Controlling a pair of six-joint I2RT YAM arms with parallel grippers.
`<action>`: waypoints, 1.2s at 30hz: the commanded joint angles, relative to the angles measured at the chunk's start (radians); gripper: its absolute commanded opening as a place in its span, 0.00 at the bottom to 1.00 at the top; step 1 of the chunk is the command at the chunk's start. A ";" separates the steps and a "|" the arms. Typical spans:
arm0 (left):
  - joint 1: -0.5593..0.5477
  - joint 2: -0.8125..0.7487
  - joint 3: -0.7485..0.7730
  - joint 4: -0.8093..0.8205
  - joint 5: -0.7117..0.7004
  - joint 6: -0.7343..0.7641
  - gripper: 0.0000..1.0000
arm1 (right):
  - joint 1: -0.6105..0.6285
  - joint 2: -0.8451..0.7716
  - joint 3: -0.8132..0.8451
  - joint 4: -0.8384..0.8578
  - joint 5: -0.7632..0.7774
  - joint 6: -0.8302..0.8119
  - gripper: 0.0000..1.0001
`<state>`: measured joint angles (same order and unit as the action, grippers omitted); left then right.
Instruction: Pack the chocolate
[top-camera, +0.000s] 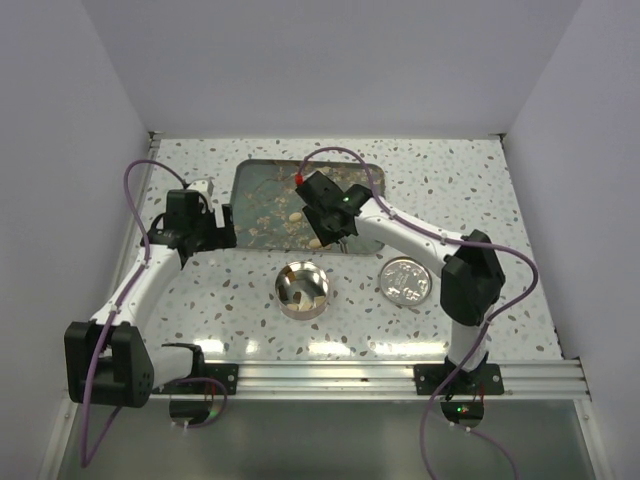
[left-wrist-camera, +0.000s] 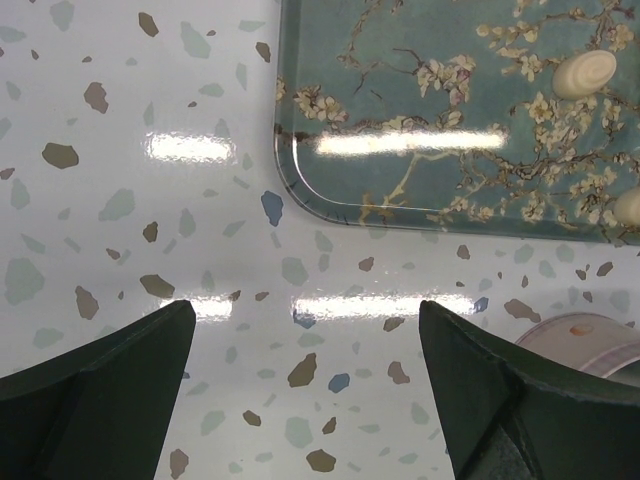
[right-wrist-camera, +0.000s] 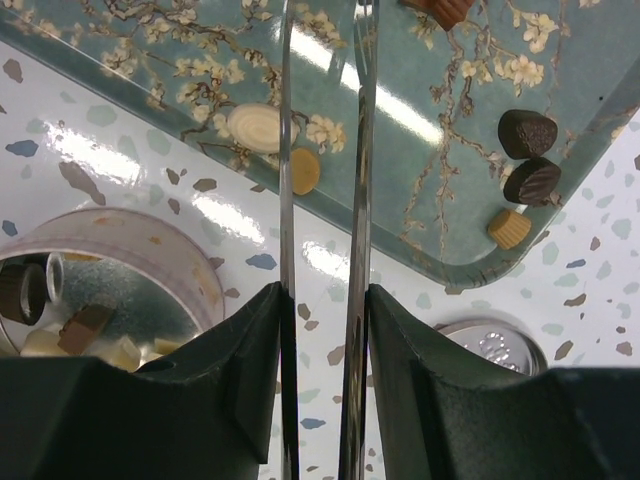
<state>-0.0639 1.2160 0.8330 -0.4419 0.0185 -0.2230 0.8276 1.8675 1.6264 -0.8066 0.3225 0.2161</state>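
Note:
Chocolate pieces lie on the blossom-patterned tray (top-camera: 262, 195). The right wrist view shows a cream oval (right-wrist-camera: 255, 127), a caramel round (right-wrist-camera: 305, 170), two dark pieces (right-wrist-camera: 527, 133) and a caramel square (right-wrist-camera: 509, 228). More pieces sit inside the round tin (right-wrist-camera: 110, 290), which stands just in front of the tray (top-camera: 302, 288). My right gripper (right-wrist-camera: 322, 295) hovers over the tray's near edge, shut on metal tongs (right-wrist-camera: 286, 200). Their two blades stand a little apart with nothing between them in view. My left gripper (left-wrist-camera: 305, 310) is open over bare tabletop by the tray's left corner (left-wrist-camera: 330, 190), with a cream piece (left-wrist-camera: 584, 73) on the tray.
The tin's lid (top-camera: 405, 281) lies flat to the right of the tin, also visible as a lid (right-wrist-camera: 490, 345) under my right fingers. White walls close in the table at the left, right and back. A metal rail runs along the near edge.

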 joint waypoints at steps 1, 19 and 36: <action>0.013 0.004 0.031 0.023 0.003 0.025 1.00 | -0.012 0.027 0.053 0.011 0.001 0.006 0.41; 0.024 0.004 0.028 0.029 0.014 0.034 1.00 | -0.035 0.007 0.081 0.021 -0.010 -0.011 0.27; 0.024 -0.044 -0.011 0.031 0.017 -0.016 1.00 | -0.001 -0.349 -0.097 -0.094 -0.092 -0.001 0.25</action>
<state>-0.0502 1.2129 0.8314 -0.4416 0.0235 -0.2226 0.8043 1.5921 1.5711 -0.8539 0.2588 0.2089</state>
